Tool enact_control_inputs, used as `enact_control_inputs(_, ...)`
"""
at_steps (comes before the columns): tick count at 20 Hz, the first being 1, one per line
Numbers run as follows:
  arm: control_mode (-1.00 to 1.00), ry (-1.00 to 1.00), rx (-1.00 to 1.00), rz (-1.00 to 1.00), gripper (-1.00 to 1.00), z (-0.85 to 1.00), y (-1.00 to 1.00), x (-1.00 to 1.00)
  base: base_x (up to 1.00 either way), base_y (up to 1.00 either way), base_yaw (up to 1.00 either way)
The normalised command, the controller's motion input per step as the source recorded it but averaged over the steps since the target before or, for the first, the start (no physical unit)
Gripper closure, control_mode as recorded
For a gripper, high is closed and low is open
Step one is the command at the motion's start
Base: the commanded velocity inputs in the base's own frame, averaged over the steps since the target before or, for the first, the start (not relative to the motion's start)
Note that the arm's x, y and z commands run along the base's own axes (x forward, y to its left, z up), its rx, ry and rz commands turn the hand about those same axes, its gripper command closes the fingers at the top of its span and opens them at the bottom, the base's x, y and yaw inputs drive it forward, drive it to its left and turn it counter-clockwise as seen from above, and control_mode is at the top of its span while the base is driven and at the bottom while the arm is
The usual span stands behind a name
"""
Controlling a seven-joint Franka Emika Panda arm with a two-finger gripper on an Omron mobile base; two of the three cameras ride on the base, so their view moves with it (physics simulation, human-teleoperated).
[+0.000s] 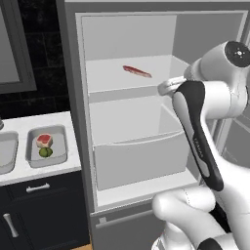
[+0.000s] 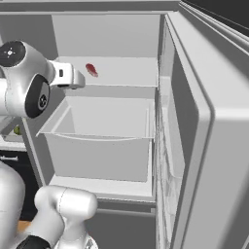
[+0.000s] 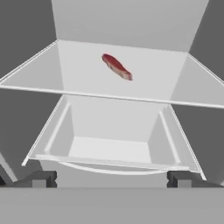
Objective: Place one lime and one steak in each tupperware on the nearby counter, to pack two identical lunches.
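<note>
A steak (image 1: pixel 137 72) lies on the fridge shelf (image 1: pixel 112 80); left of the fridge, two tupperwares (image 1: pixel 46 146) sit on the desk (image 1: pixel 36 123).

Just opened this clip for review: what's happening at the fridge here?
The robot arm faces the open fridge, its hand open and empty, pointed at the shelf where a steak lies, above an open drawer. On the counter to the left, one tupperware already holds a steak and a lime. Part of a second container shows beside it; its contents cannot be told.
</note>
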Motion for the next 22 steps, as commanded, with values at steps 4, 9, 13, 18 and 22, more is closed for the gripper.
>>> enact_control_inputs(4,-1.00,0.00,0.00,0.00,-1.00,0.00,-0.03,0.59,0.00,0.00,0.00)
enact_control_inputs(9,-1.00,0.01,0.02,0.00,-1.00,0.00,-0.07,0.60,0.00,0.00,0.00)
enact_control_inputs(13,-1.00,0.07,0.01,0.00,-1.00,-0.12,0.00,0.59,0.00,0.00,0.00)
enact_control_inputs(18,-1.00,0.11,0.02,0.01,-1.00,-0.10,0.00,0.65,0.00,0.00,0.00)
enact_control_inputs(22,-1.00,0.07,0.01,0.06,-1.00,-0.11,0.00,0.67,0.00,0.00,0.00)
